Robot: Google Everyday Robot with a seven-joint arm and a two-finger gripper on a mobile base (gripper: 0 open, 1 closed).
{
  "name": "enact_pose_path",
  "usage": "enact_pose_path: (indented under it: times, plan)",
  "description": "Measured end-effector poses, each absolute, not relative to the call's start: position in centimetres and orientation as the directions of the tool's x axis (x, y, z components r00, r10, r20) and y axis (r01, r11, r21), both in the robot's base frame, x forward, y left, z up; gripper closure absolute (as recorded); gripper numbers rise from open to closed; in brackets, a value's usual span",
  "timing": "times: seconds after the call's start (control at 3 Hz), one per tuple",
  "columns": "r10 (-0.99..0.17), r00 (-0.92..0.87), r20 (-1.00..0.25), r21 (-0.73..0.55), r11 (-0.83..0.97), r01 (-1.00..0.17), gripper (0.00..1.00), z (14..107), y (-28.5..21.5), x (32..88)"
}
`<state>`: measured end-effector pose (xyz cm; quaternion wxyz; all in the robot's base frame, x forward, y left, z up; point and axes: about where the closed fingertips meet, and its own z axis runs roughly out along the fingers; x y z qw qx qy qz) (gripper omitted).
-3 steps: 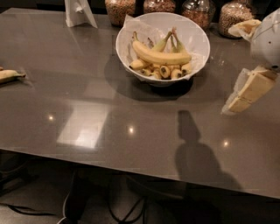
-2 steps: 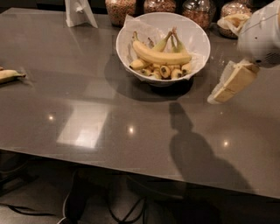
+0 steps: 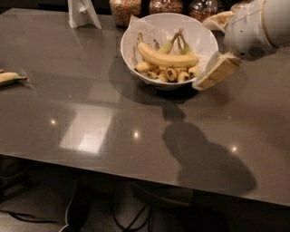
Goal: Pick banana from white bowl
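The white bowl (image 3: 199,34) stands at the back middle of the dark table, lined with crinkled white paper. The long yellow banana (image 3: 168,59) lies across it on top of a bunch of shorter bananas with dark tips (image 3: 172,74). My gripper (image 3: 216,72) hangs from the white arm at the upper right, just right of the bowl's rim and above the table, beside the bowl and not over the banana. It holds nothing that I can see.
A small pale banana (image 3: 10,77) lies at the table's left edge. Glass jars of grain (image 3: 125,9) and a white stand (image 3: 83,13) line the back edge. The arm's shadow falls on the table (image 3: 90,118) in front of the bowl.
The arm and gripper have moved left toward the bowl's right rim. The bowl and bananas have not moved.
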<state>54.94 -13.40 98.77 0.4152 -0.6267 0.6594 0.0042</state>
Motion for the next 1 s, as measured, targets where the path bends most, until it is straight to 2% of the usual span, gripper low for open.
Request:
enact_pose_path:
  times: [0.33,0.67,1.0]
  plan:
    - [-0.807,0.146,-0.573,-0.503,0.206,-0.839,0.4,98.6,-10.6,57.1]
    - [-0.821,0.145,-0.552,-0.509,0.194,-0.839,0.44,97.9,-8.5,59.1]
    - [-0.846,0.117,-0.52,-0.508,0.196,-0.839,0.43,96.7,-7.3,61.3]
